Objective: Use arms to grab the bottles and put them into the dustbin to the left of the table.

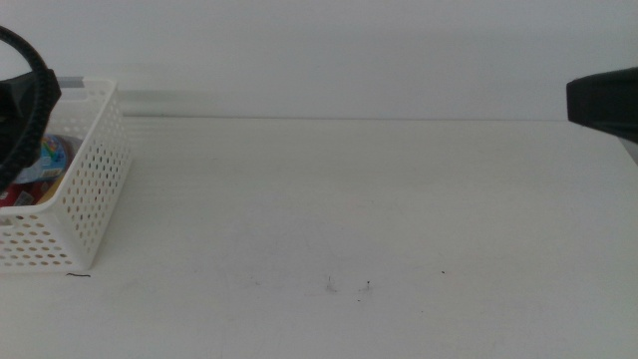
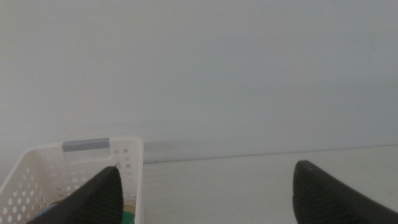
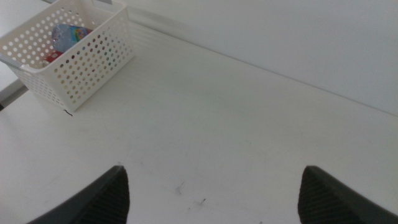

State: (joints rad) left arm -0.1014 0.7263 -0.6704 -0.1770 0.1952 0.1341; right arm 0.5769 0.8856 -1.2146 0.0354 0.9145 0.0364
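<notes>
At far left, white dustbin (image 1: 85, 189) with bottles (image 1: 45, 165) inside. Above it, left gripper (image 2: 202, 193), jaws wide, holding nothing. Bare white table (image 1: 329, 199) in between. Far right, right gripper (image 3: 214, 193), also wide, holding nothing.

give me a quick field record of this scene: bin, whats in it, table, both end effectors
dustbin: white perforated basket at the table's left edge
contents: colourful items inside, partly hidden; exact kinds unclear
table: white top, no bottles standing on it, a few dark specks
left end effector: open, above the dustbin's near edge
right end effector: open, over the table, holding nothing
</notes>
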